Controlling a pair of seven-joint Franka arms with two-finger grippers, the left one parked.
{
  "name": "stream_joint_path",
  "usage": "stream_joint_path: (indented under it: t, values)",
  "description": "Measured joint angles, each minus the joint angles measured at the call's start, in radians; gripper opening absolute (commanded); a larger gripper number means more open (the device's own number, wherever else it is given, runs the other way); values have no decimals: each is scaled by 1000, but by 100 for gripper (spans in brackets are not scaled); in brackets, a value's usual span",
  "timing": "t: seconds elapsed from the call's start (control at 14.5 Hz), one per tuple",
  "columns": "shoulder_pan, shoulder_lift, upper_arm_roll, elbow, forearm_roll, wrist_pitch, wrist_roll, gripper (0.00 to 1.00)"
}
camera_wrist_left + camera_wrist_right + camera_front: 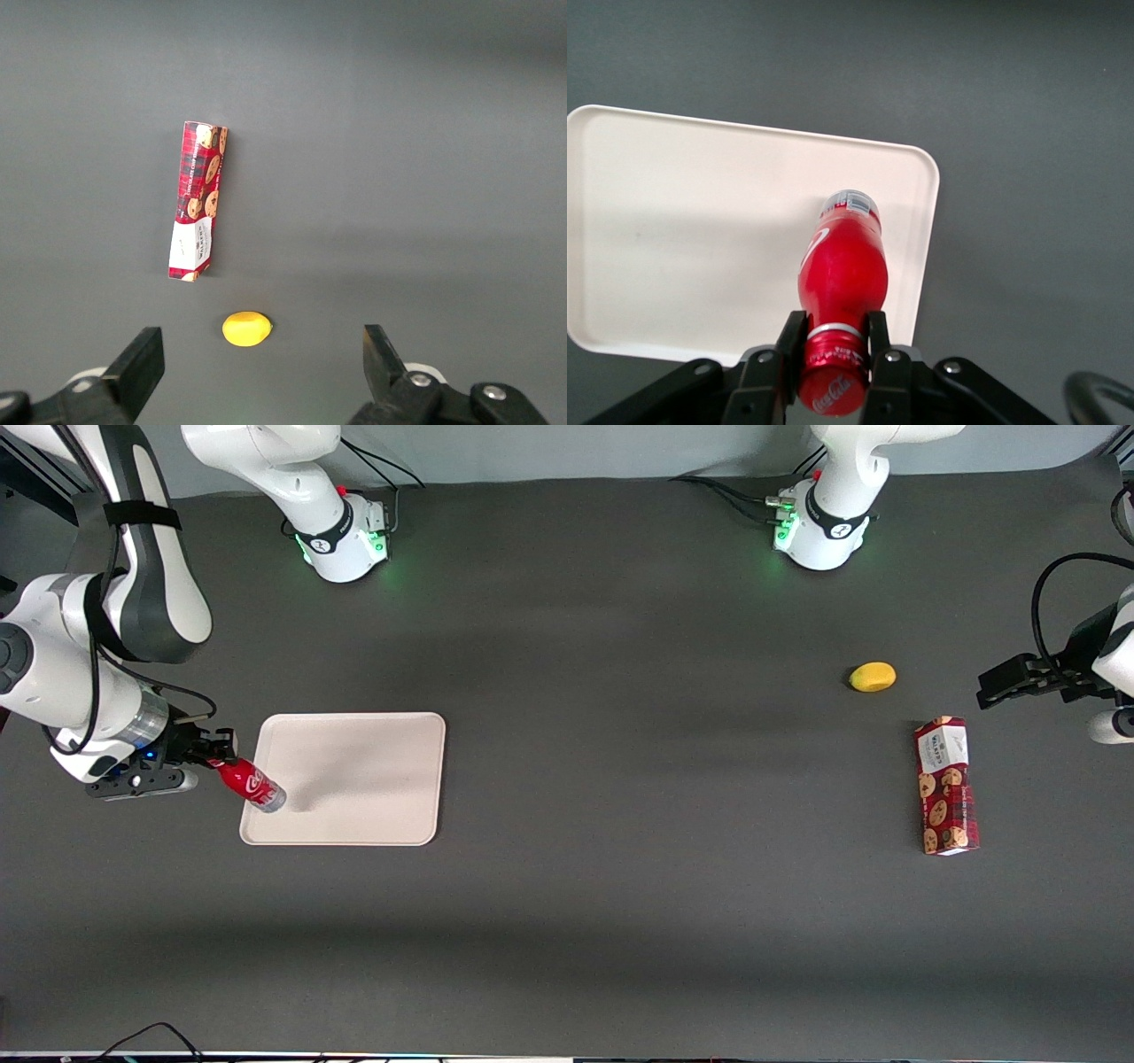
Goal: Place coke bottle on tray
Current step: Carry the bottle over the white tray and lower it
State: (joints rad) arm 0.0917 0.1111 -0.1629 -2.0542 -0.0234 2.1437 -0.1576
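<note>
The hand covers the coke bottle's neck; the picture's edge crops the tray's nine-o'clock end.

even, soft overhead light; broad faint shadow bands cross the dark table. green glow at the arm bases along the top. all views sharp.

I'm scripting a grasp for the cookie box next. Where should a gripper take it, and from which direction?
Across the middle of its long body, coming straight down from above. The cookie box lies flat and narrow on the table, apart from the lemon. The gripper is shut on the coke bottle over the tray.
</note>
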Motion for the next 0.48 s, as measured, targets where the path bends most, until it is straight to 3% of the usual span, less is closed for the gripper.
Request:
stream_joint_path:
  t: [0.48]
  values:
    - [-3,85,-2,2,39,78,-43,0]
